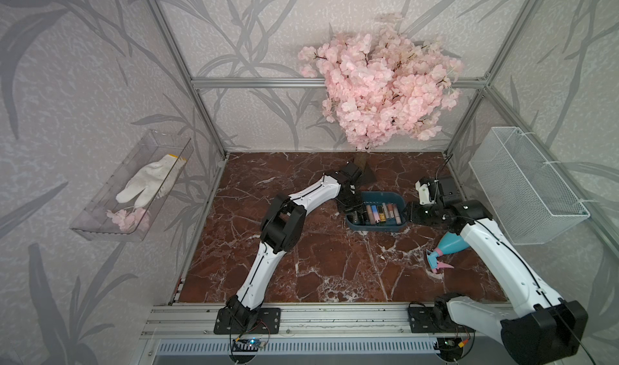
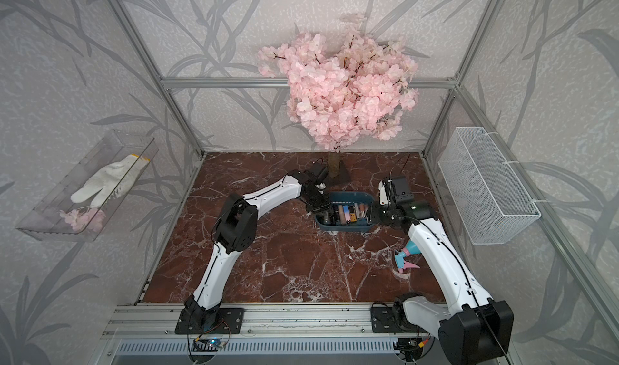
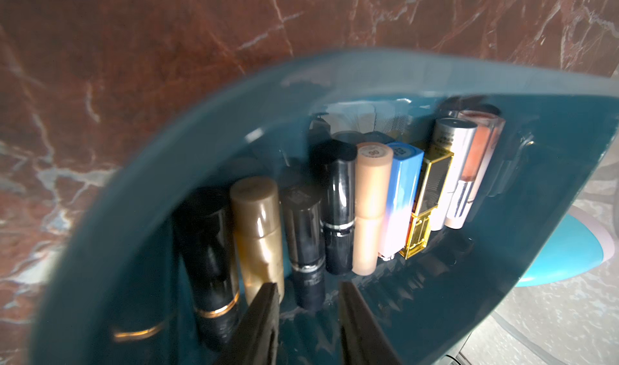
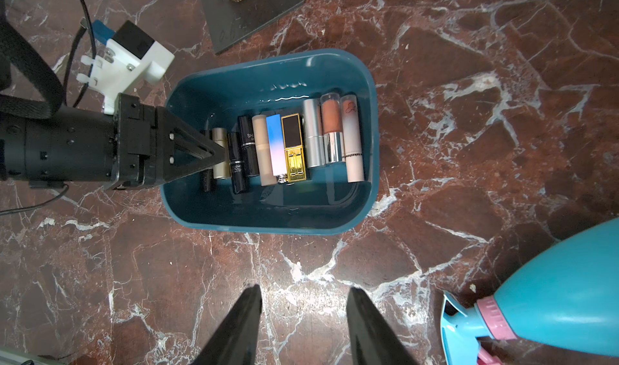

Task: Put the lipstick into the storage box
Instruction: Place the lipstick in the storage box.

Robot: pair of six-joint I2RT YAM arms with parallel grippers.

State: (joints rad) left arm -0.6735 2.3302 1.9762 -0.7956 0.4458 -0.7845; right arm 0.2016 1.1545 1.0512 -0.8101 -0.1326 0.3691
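Note:
The storage box (image 1: 378,227) (image 2: 345,227) is a dark teal tub on the marble table, right of centre in both top views. Several lipsticks lie side by side in it; a row of them (image 4: 278,145) shows in the right wrist view. My left gripper (image 3: 308,284) (image 4: 222,155) reaches into the box's left end, jaws slightly open with nothing between them. A dark lipstick (image 3: 306,246) lies just ahead of the gap, beside a gold one (image 3: 258,232). My right gripper (image 4: 305,289) (image 1: 410,212) hangs open over bare marble at the box's right end.
A teal spray bottle (image 1: 449,246) (image 4: 552,296) with a pink trigger lies near the right arm. An artificial cherry tree (image 1: 378,89) stands behind the box on a dark base plate (image 4: 254,15). A white wire basket (image 1: 522,186) hangs on the right wall, a clear bin (image 1: 134,186) on the left.

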